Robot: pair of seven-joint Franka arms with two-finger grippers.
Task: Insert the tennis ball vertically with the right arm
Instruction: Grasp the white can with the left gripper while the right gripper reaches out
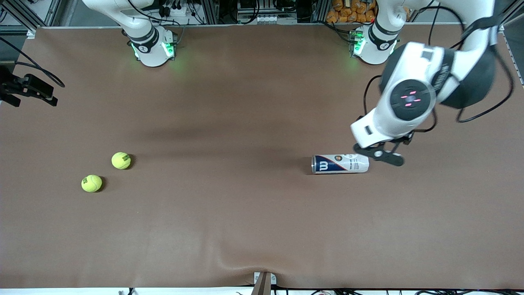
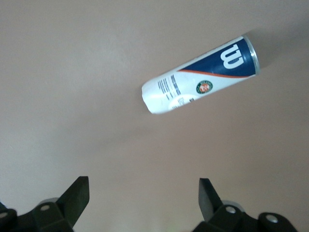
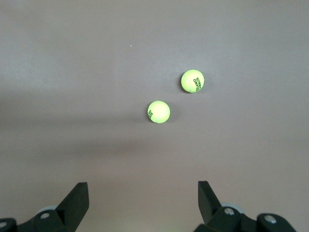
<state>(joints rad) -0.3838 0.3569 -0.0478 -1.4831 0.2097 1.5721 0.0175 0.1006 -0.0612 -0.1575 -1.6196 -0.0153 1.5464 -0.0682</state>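
Note:
Two yellow tennis balls (image 1: 121, 160) (image 1: 91, 183) lie on the brown table (image 1: 229, 229) toward the right arm's end. They also show in the right wrist view (image 3: 192, 80) (image 3: 158, 111). A white and blue ball can (image 1: 339, 164) lies on its side toward the left arm's end; it also shows in the left wrist view (image 2: 200, 77). My left gripper (image 1: 380, 154) hovers open and empty beside the can's white end, and shows open in its own view (image 2: 143, 182). My right gripper (image 3: 143, 186) is open and empty, high over the table. Its fingers show at the left edge of the front view; the right arm's base (image 1: 153, 47) shows at the back.
My black right gripper (image 1: 26, 88) juts in at the table's edge. A small bracket (image 1: 264, 282) sits at the table's front edge. Cables and racks line the back edge by the arm bases.

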